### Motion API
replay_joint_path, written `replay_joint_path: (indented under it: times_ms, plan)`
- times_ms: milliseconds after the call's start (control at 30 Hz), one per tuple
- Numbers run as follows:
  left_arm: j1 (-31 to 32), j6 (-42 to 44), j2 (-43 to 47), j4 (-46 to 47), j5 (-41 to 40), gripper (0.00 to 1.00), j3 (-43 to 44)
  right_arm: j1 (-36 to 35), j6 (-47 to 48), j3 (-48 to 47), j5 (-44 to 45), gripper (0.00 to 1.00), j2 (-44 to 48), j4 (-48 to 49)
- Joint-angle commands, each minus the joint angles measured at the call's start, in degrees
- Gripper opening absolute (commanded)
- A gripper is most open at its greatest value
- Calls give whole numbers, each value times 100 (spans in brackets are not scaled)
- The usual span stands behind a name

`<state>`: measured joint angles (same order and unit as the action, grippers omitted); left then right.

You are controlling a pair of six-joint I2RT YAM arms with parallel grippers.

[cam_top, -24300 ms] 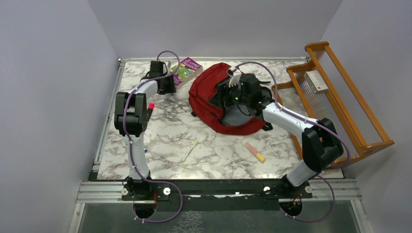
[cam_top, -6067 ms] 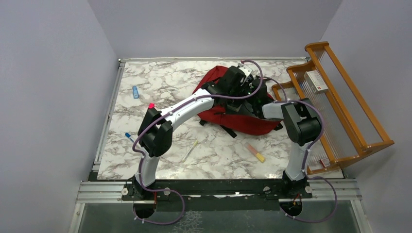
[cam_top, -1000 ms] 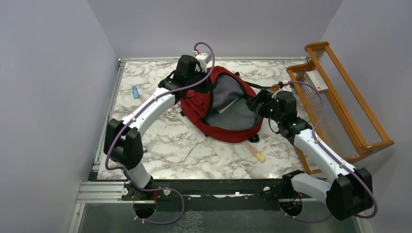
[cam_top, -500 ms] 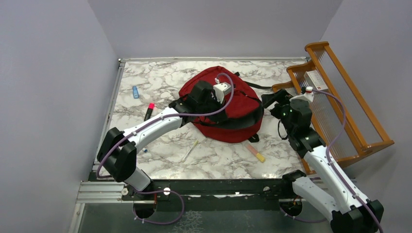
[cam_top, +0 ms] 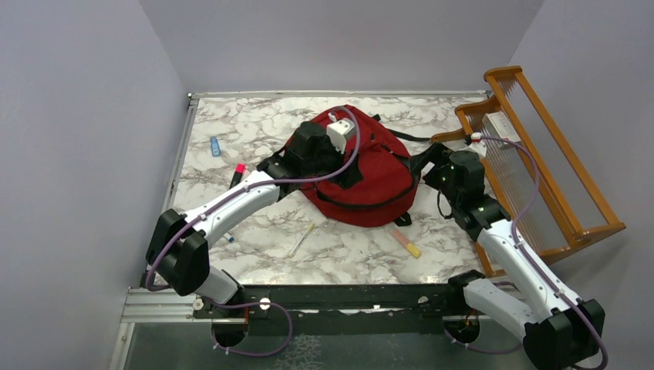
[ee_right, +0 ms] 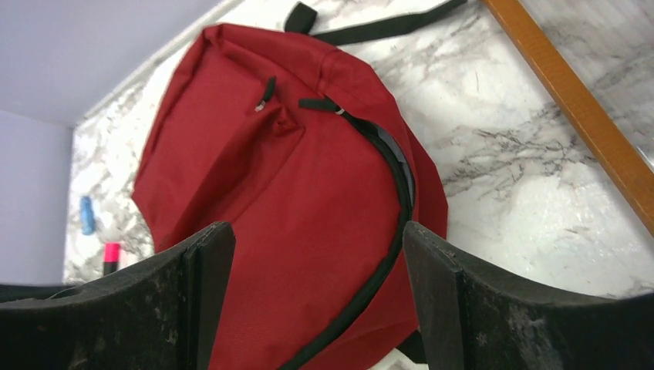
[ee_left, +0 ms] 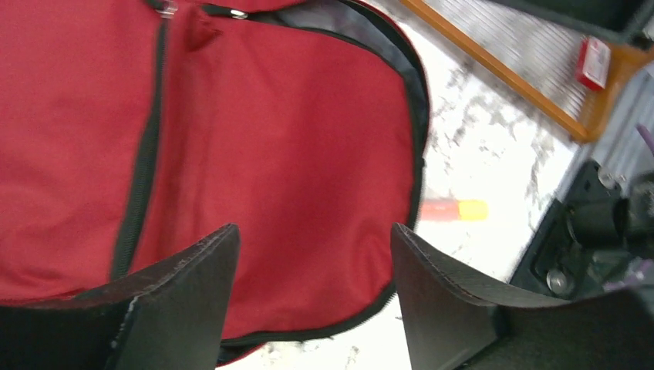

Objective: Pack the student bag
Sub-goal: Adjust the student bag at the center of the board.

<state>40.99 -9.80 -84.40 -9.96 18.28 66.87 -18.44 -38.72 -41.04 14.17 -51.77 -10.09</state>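
L gripper (ee_left: 312,231) wide, empty, over student bag (cam_top: 385,177); R gripper (ee_right: 318,228) wide, empty beside it

From the overhead camera I get flat, even light from above. The marble table (cam_top: 270,223) reads bright without glare, and the arms and the student bag (cam_top: 382,173) throw only short, soft shadows. My left wrist feed is smeared by motion: the orange marker (ee_left: 455,210) and the wooden rack (ee_left: 501,73) look streaky, and the marble there is nearly washed out. The fingers (ee_left: 185,308) of the left gripper (ee_left: 312,229) sit dark and soft near the lens. The right wrist feed is crisper, with the bag's zipper (ee_right: 401,200) clear, while the right gripper (ee_right: 318,227) shows as dark, grainy shapes.
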Motion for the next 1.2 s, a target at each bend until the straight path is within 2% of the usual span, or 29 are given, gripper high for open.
replay_joint_path:
  times_ms: [0, 233, 467, 800, 867, 1167]
  plan:
    - [-450, 108, -220, 351, -380, 75, 256, -37, 53, -414, -6, 85, -311, -693]
    - [-478, 1182, -1230, 152, -519, 84, 1107, -29, -24, -624, 255, 89, -1057, -1420]
    - [-446, 1974, -2031, 26, -726, 88, 1838, 56, 130, -629, -573, 89, -1654, -1167]
    - [-382, 2405, -3143, 38, -1556, 88, 2800, 84, 279, -476, -552, 82, -1789, -882]
    - [-386, 2360, -3378, 22, -1560, 87, 3025, 79, 373, -498, -604, 80, -1797, -891]
    - [-365, 2265, -4043, -58, -1483, 64, 3645, 86, 576, -437, -615, 74, -1773, -876]
